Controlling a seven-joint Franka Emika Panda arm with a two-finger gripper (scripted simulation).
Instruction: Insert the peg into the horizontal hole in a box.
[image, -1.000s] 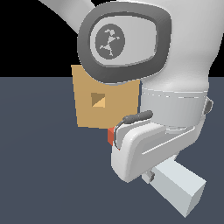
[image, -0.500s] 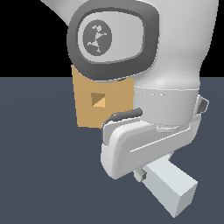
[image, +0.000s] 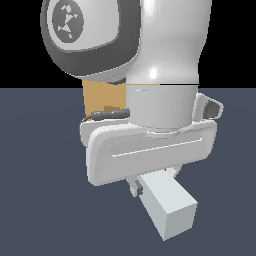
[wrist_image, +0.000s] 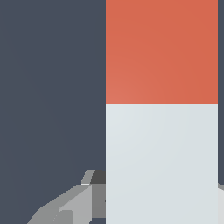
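In the exterior view the arm's white and grey body fills most of the frame, and below it hangs the tool (image: 150, 182), its pale housing stretched across the picture. From under that housing the pale grey-white end of the peg (image: 167, 210) juts out toward the camera and down toward the exterior view's right, held off the dark counter (image: 40, 200). One grey fingertip (image: 136, 188) shows against the peg's side on the exterior view's left; the other is hidden behind the bar, so the tool appears clamped on the peg, with its jaws set only as far apart as the bar is thick. The wrist view shows the same bar running lengthwise away from the camera, pale at the near part and red-orange at the far part, with a grey finger (wrist_image: 70, 205) lying along one edge of the pale section. Behind the arm in the exterior view, a strip of the tan box (image: 97, 97) shows, standing on the counter well beyond the tool; its hole is mostly covered by the arm, with only the top edge showing.
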